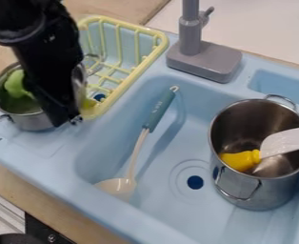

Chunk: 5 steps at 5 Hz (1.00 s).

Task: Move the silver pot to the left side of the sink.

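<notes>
Blue sink (104, 209), left side: one silver pot (31, 121) is beside the claw (71, 121).

I see my pincer (68, 120) by the small silver pot (34, 122) on the left; a larger pot (273, 193) stands in the sink (177, 214), at right.

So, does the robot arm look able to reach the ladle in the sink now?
Probably yes: the ladle lies uncovered in the basin, and the end effector hangs nearby, with only the basin's rim between.
</notes>
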Each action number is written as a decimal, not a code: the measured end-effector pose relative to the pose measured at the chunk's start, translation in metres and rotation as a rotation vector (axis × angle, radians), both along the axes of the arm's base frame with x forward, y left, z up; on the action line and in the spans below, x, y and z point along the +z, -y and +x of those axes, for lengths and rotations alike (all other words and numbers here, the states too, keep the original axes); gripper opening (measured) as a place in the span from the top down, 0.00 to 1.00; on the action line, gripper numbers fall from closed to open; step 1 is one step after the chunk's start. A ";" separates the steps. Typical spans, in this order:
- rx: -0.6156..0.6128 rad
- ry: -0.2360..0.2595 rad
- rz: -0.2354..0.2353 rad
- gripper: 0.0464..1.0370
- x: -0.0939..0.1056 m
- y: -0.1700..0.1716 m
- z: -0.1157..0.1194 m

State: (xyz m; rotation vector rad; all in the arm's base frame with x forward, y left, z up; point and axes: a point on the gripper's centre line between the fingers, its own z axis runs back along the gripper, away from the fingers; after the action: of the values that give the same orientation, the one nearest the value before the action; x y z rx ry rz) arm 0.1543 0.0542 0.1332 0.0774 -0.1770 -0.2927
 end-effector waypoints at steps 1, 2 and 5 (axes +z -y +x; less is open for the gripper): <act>-0.015 0.017 -0.023 0.99 0.002 -0.001 -0.002; -0.016 0.021 -0.026 0.99 0.002 0.000 -0.007; 0.007 -0.003 -0.069 0.58 0.002 0.003 -0.014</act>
State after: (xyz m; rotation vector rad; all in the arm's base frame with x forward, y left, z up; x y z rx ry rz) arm 0.1401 0.0513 0.1348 0.0092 -0.1842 -0.2794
